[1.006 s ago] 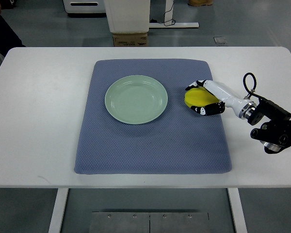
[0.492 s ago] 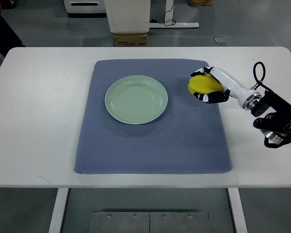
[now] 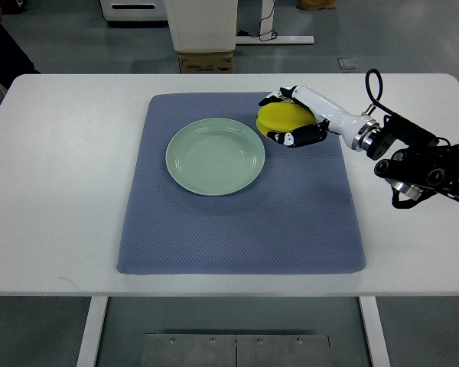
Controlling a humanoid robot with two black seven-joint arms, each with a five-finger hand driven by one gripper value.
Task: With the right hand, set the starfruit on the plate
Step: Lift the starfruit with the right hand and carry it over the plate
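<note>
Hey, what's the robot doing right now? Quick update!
Right hand shut on starfruit, just right of plate. Left arm out of view. Nothing blocking.

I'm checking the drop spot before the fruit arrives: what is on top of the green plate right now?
Nothing lies on the green plate; its whole surface shows bare. The starfruit is gripped in the right hand, beside the plate's upper right rim. The blue mat beneath the plate shows around it.

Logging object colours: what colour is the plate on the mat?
Pale green, plain with no pattern; the plate shows clearly in the top view.
</note>
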